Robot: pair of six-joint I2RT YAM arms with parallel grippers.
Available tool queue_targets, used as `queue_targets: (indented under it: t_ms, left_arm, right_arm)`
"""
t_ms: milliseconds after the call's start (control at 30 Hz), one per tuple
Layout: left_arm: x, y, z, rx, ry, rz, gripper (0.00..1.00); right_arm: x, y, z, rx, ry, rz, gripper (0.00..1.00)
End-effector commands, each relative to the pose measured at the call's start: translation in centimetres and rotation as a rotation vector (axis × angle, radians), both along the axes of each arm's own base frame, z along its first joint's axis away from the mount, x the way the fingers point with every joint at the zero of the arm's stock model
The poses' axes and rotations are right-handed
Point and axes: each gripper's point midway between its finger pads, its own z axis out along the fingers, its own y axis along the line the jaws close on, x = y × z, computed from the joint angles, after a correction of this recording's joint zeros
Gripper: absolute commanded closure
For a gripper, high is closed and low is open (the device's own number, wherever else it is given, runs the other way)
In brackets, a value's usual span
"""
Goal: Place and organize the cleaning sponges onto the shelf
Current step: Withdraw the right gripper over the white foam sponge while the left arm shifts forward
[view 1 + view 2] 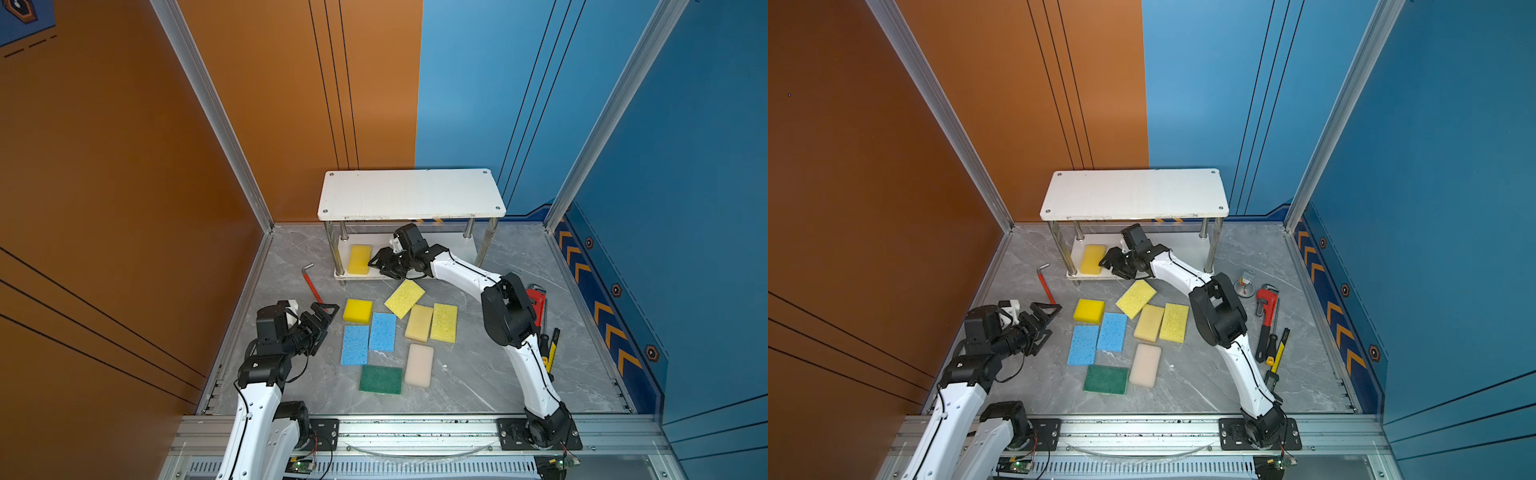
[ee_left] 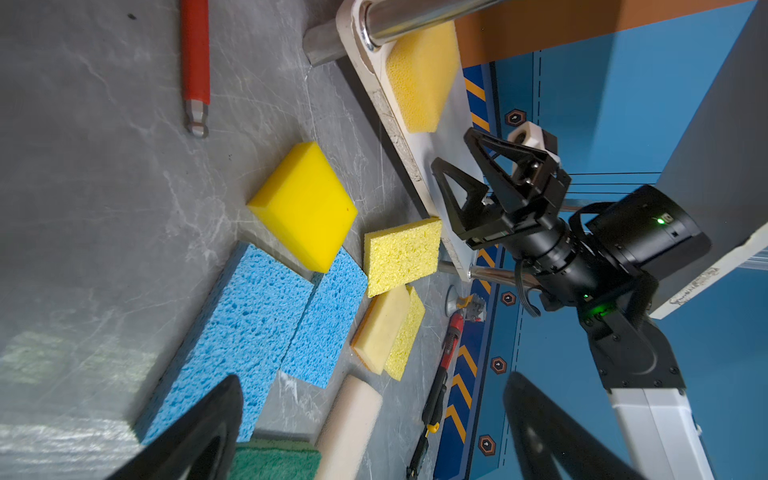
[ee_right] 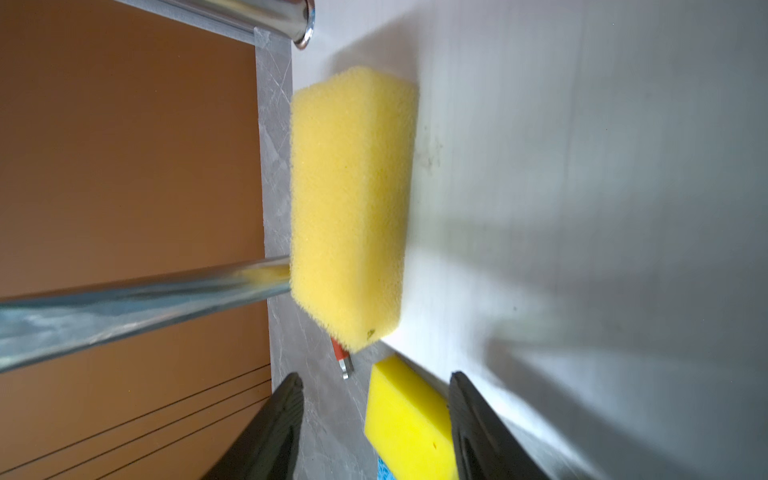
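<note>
Right fingers: spread, empty; tips just short of the yellow sponge
Yellow sponge: flat on the shelf's lower board, left end
Left fingers: spread wide, empty; over the tabletop

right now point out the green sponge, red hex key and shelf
green sponge (image 1: 380,379): in a top view, top face middle
red hex key (image 1: 313,289): in a top view, red handle
shelf (image 1: 411,193): in a top view, top board

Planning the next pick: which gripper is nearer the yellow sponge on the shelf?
Right. The right gripper is just beside the sponge; the left gripper hovers off the shelf by the hex key.
</note>
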Motion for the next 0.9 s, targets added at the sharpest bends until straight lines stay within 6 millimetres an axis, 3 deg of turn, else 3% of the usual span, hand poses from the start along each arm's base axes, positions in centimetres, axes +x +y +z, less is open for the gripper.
queue_targets:
  t_ms: [0, 133, 200, 333, 533, 733, 767, 867]
  left_arm:
    - [-0.1, -0.2, -0.4, 0.029, 0.034, -0.026, 0.02]
    - [0.2, -1.4, -0.4, 0.126, 0.075, -0.09, 0.02]
    - [0.1, -2.6, -0.6, 0.178, 0.105, -0.144, 0.02]
    - [0.4, -4.8, -0.9, 0.248, 0.134, -0.237, 0.02]
    - [0.3, -6.7, -2.2, 0.281, 0.16, -0.357, 0.02]
    - [-1.0, -7.6, -1.4, 0.3, 0.128, -0.5, 0.02]
    - [-1.1, -7.5, -1.1, 0.309, 0.117, -0.508, 0.02]
    - [-1.3, -7.5, -1.0, 0.31, 0.111, -0.516, 0.02]
  right_arm:
    - [-1.6, -1.2, 2.5, -0.03, -0.073, 0.037, 0.41]
    - [-3.9, -2.9, 2.2, -0.064, -0.049, 0.077, 0.4]
    - [-5.0, -3.4, 3.2, -0.067, -0.05, 0.102, 0.4]
    - [-7.1, -4.4, 3.3, -0.101, -0.036, 0.141, 0.38]
    - [-10.0, -6.4, 2.7, -0.146, 0.014, 0.108, 0.37]
    - [-12.2, -8.2, 2.7, -0.197, 0.03, 0.034, 0.34]
    - [-12.3, -8.4, 3.0, -0.194, 0.03, 0.026, 0.32]
    - [-12.6, -9.2, 4.3, -0.199, 0.015, 0.013, 0.1]
